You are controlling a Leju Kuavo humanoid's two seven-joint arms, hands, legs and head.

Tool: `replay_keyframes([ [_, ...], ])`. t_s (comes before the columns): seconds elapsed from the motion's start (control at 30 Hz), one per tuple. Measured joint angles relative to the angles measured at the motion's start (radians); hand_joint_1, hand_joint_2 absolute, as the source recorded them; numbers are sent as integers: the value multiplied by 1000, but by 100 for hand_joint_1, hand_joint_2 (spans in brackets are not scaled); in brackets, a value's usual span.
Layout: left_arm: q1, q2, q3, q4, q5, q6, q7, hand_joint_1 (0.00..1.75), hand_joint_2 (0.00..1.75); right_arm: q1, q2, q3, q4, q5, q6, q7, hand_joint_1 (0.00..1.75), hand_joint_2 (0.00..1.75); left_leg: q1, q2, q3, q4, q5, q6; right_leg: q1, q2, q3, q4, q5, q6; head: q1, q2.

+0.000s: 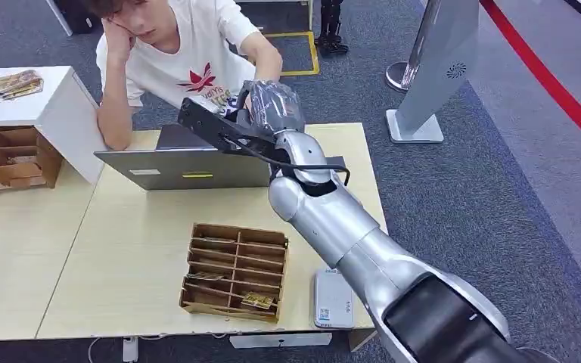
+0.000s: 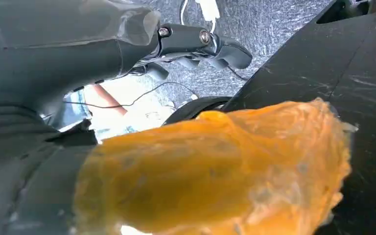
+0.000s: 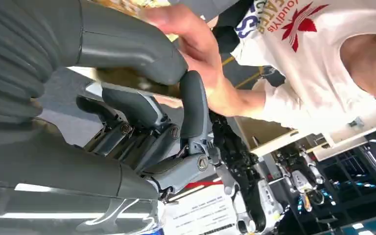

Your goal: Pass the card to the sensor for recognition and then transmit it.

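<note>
Silver and outstretched, the robot's right arm reaches over the laptop (image 1: pixel 189 162) toward a seated person, whose hand (image 3: pixel 196 54) touches the right hand (image 1: pixel 261 106) from the far side. This looks like the handover step, with the sensor pass apparently done. A card can be made out beyond the laptop, and the right hand's thumb and curled fingers (image 3: pixel 193 103) hold it; next, the hand must loosen so the person can take it.

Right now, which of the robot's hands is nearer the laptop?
Right. The right hand is raised above the laptop's far edge; the left hand hangs over grey carpet, off the table.
</note>
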Motion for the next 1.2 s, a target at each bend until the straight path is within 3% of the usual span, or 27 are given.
replay_keyframes([
  [0.37, -1, -4, -7, 0, 0, 0, 0, 0, 0, -5, 0, 6, 26, -2, -1, 0, 175, 175, 0, 0, 0, 0, 0, 0, 0, 0, 0, 0, 0, 0, 0, 0],
  [0.4, -1, -4, -7, 0, 0, 0, 0, 0, 0, -5, 0, 7, 27, -4, -2, 0, 120, 175, 0, 0, 0, 0, 0, 0, 0, 0, 0, 0, 0, 0, 0, 0],
  [0.43, -1, -4, -7, 0, 0, -1, 0, 0, 0, -5, 0, 8, 29, -6, -2, 2, 5, 175, 0, 0, 0, 0, 0, 0, 0, 0, 0, 0, 0, 0, 0, 0],
  [0.47, -1, -4, -7, 0, 0, -2, 0, 0, 0, -5, 0, 8, 31, -8, -3, 3, 0, 175, 0, 0, 0, 0, 0, 0, 0, 0, 0, 0, 0, 0, 0, 0],
  [0.6, -2, -5, -10, 0, -3, -6, 0, 0, 0, -6, 0, 18, 40, -13, -7, 3, 0, 175, 0, 0, 0, 0, 0, 0, 0, 0, 0, 0, 0, 0, 0, 0],
  [0.63, -2, -5, -11, 0, -5, -6, 0, 0, 0, -6, 0, 21, 42, -15, -11, 2, 0, 0, 0, 0, 0, 0, 0, 0, 0, 0, 0, 0, 0, 0, 0, 0],
  [0.73, -3, -5, -16, 0, -5, -8, 0, 0, 0, -5, 0, 30, 45, -42, -21, -18, 0, 0, 0, 0, 0, 0, 0, 0, 0, 0, 0, 0, 0, 0, 0, 0],
  [0.87, -4, -5, -18, 0, 2, -9, 0, 0, 0, 17, 1, 34, 12, -141, -29, -127, 0, 0, 0, 0, 0, 0, 0, 0, 0, 0, 0, 0, 0, 0, 0, 0],
  [1.0, -4, -5, -18, 0, 18, -7, 2, 0, 0, 106, 1, 21, -119, -204, -6, -222, 0, 0, 0, 0, 0, 0, 0, 0, 0, 0, 0, 0, 0, 0, 0, 0],
  [1.2, -4, -2, -18, 0, 52, 3, 5, 0, 0, 292, -2, -33, -380, -382, 105, -320, 0, 0, 0, 0, 0, 0, 0, 0, 0, 0, -1, 0, -1, 0, 0, 0],
])
